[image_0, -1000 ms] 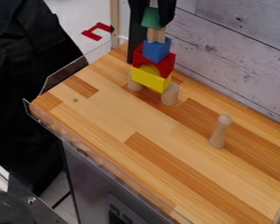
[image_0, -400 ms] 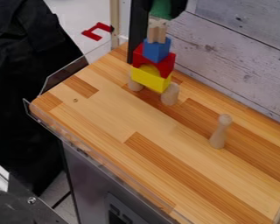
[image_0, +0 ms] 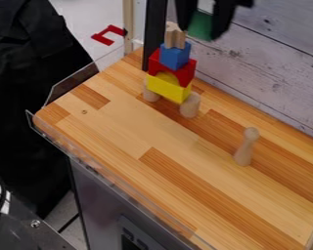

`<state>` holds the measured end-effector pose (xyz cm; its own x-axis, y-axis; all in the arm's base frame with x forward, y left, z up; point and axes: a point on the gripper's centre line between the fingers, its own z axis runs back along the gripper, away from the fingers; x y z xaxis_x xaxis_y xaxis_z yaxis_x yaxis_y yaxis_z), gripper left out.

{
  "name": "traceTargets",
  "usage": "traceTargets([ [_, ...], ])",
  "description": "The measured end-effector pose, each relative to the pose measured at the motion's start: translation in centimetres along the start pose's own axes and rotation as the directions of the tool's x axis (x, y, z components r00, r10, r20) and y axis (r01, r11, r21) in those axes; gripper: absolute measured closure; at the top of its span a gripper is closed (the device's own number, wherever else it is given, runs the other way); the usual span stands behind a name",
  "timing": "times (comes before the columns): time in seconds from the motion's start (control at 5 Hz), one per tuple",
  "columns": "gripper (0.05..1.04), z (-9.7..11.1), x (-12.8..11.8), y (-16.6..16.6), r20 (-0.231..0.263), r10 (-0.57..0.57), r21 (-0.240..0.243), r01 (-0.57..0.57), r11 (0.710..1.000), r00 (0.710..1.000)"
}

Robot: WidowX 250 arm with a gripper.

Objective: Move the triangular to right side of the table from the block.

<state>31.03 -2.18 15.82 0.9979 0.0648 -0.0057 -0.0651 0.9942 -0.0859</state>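
At the top edge of the view, the black gripper (image_0: 201, 24) hangs with its fingers closed on the green triangular block (image_0: 199, 25). Both are in the air, up and to the right of the block tower. The tower's top piece is a natural wood block (image_0: 175, 37), standing on a blue block (image_0: 175, 55). Beneath these come a red arch (image_0: 183, 74) and a yellow block (image_0: 167, 88), carried by two wooden cylinders (image_0: 190, 105).
A wooden peg figure (image_0: 246, 147) stands on the right part of the wooden table (image_0: 129, 134). Behind the table rises a plank wall (image_0: 270, 63). A clear guard (image_0: 73, 83) lines the left edge, and a black post (image_0: 156, 29) is beside the tower.
The gripper has lifted the green block off the tower's top wood piece, then carried it to the right. The rest of the tower and the peg figure have not moved.
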Motion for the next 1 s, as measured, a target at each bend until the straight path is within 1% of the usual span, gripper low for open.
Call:
traceTargets([
  [0.2,0.517,-2.9,-1.2,-2.3,-0.079,-0.047,-0.037,0.044,0.998,0.996],
  [0.4,0.517,-5.7,-3.3,-4.5,-0.146,-0.105,-0.077,0.094,0.993,0.984],
  [0.6,0.517,-8.2,-4.6,-5.9,-0.209,-0.142,-0.094,0.124,0.988,0.968],
  [0.8,0.517,-9.7,-5.7,-6.3,-0.23,-0.176,-0.109,0.155,0.982,0.957],
  [1.0,0.517,-12.0,-6.3,-7.4,-0.255,-0.239,-0.127,0.212,0.969,0.937],
])
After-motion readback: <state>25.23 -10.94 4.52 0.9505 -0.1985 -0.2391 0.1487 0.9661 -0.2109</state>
